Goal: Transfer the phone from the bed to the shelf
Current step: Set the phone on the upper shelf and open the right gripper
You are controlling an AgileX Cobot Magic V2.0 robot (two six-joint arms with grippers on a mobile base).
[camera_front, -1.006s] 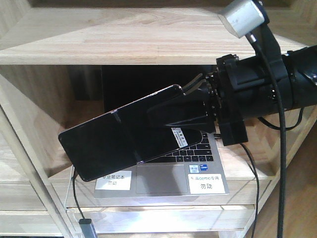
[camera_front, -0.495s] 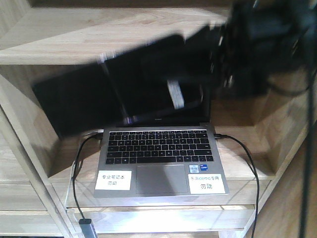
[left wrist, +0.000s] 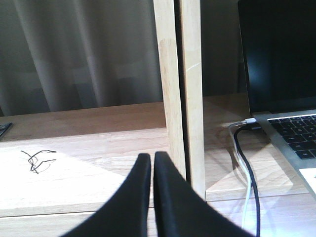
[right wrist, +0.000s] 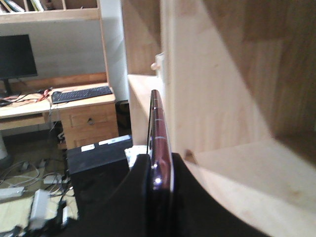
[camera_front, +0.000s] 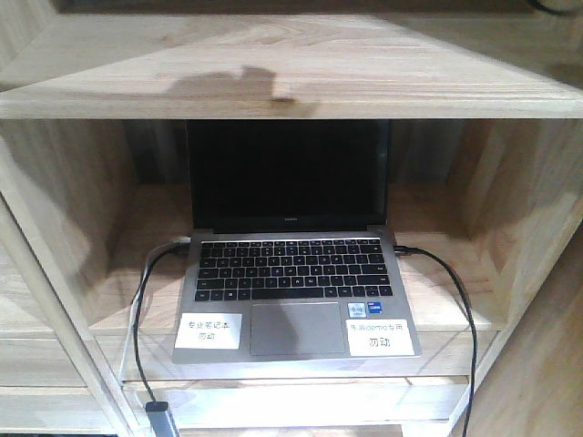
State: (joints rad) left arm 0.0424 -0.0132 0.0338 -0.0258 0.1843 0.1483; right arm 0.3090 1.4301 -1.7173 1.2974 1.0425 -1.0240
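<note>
Between the right end effector [right wrist: 159,170] fingers, the phone [right wrist: 159,143] is sitting clamped edge-on, shelf [right wrist: 222,98] boards crowding its right, open room lying leftward. Left end effector [left wrist: 152,170] is hanging closed, empty.

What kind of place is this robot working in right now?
Probably a furnished showroom or demo room: a laptop bearing printed labels stands on a pale wooden shelf, and past the phone in the right hand is a desk with a keyboard.
</note>
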